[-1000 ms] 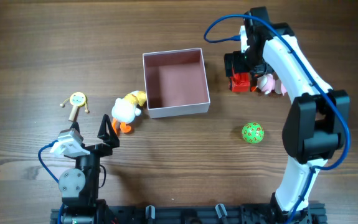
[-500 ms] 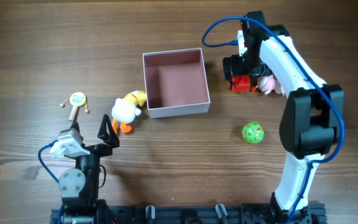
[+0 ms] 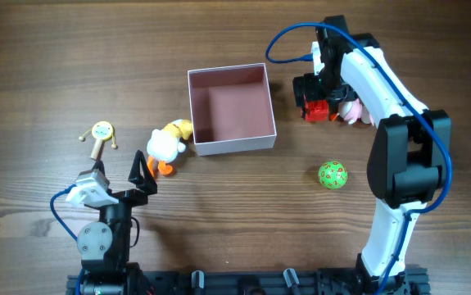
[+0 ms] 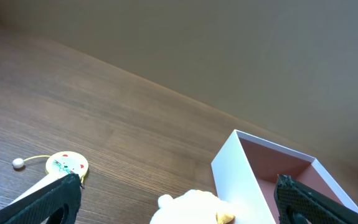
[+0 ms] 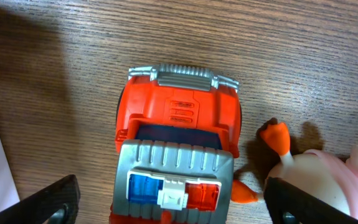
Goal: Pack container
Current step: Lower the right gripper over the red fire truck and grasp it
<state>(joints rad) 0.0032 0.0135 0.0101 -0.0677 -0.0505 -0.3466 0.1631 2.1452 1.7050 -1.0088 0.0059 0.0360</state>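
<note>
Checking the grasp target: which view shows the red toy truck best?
Right wrist: the truck fills the frame, grille and roof lights clear. Overhead shows only a red sliver beneath the right arm. Left wrist misses it.

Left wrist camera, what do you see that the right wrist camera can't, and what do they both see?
Only the left wrist view shows the yellow drum rattle and the top of the white duck toy. Only the right wrist view shows the red toy truck and the pink toy with orange feet beside it. Both show the wooden table and the container, though the right wrist view catches just a sliver of its white wall at the left edge.
</note>
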